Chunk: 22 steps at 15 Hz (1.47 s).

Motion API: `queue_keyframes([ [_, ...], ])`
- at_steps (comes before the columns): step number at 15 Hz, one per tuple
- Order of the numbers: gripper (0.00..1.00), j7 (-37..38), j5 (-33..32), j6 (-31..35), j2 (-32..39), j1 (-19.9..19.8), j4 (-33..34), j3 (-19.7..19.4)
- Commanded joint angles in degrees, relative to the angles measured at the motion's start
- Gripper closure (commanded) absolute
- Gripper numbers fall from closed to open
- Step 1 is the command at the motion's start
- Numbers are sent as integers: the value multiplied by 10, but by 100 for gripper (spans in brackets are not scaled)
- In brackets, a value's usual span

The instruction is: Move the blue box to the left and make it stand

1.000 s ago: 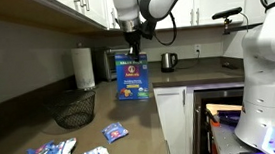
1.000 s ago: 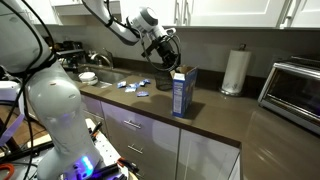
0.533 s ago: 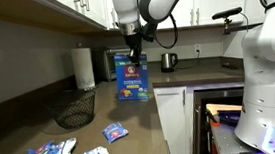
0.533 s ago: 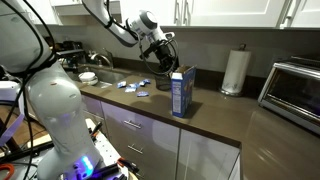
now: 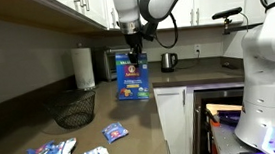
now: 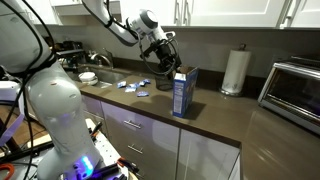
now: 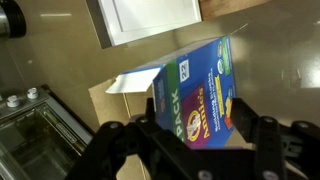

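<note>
Now: in an exterior view the gripper (image 5: 132,49) hangs just above the blue box (image 5: 131,78). In an exterior view the box stands upright on the countertop (image 6: 215,115). Wrist view: jaws spread wide, clear of both box sides. Box unmoved since the earlier frame.

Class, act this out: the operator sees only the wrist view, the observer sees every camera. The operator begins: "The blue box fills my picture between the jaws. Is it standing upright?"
Observer: Yes. In both exterior views the blue box stands upright on the dark counter.
Operator: What is next to it?
Observer: A paper towel roll stands farther along the counter, apart from the box.
Operator: And on its other side?
Observer: Small blue packets lie flat on the counter there.
</note>
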Motion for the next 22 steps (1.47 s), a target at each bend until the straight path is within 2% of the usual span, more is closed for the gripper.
queue_keyframes([
  [1,29,-22,12,0,-14,-2,0,-3],
  [8,25,-11,1,-3,-30,-4,-3,3],
  [12,28,-12,3,-2,-44,-3,-7,5],
  [17,25,-15,6,2,-73,-2,-16,6],
  [19,22,-35,25,4,-90,4,-21,1],
  [22,20,-127,104,-2,-113,20,-22,-18],
])
